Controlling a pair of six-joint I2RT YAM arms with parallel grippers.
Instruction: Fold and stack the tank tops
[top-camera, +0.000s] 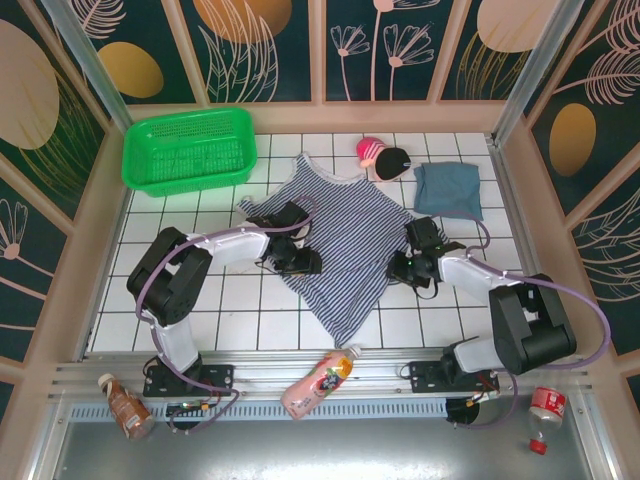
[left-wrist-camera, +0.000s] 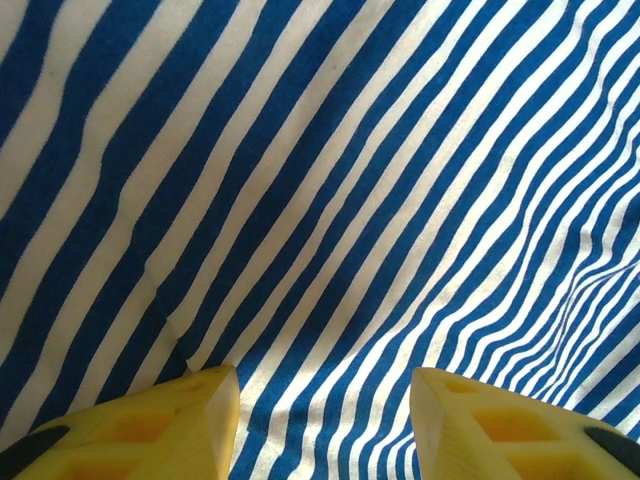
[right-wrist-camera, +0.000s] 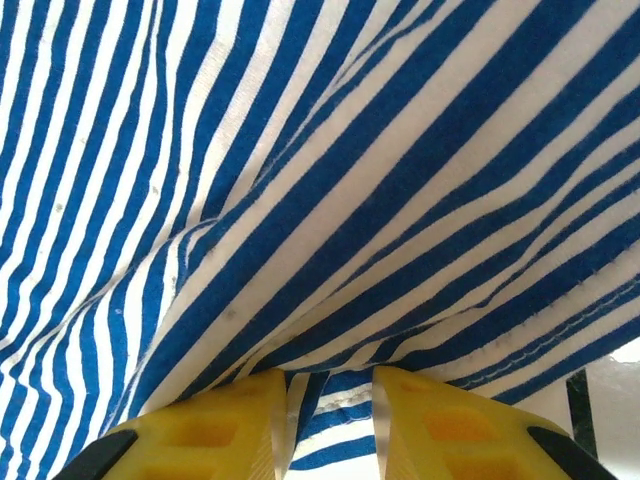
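A: Where's the cloth?

B: Striped top (top-camera: 345, 240) spread flat but skewed, mid table (top-camera: 240, 310). Blue-grey top (top-camera: 449, 190) already folded, far right corner, just beside the toy (top-camera: 383, 157).

A: Claws?

B: Left gripper (left-wrist-camera: 322, 405) half open, tips low over the top's left side, nothing held. Right gripper (right-wrist-camera: 330, 400) nearly closed w/ the hem in the gap. Not pinched yet, and a thin bite.

A: Risks from here?

B: 1) Right grip would be on the hem only, so prob. slips out if it lifts fast. 2) Neither side held yet: a pull with only one held would drag the top sideways and bunch it, not fold it. 3) Left may close on one layer or on bare tile. 4) A crooked fold would carry over when it's stacked on the blue-grey one.
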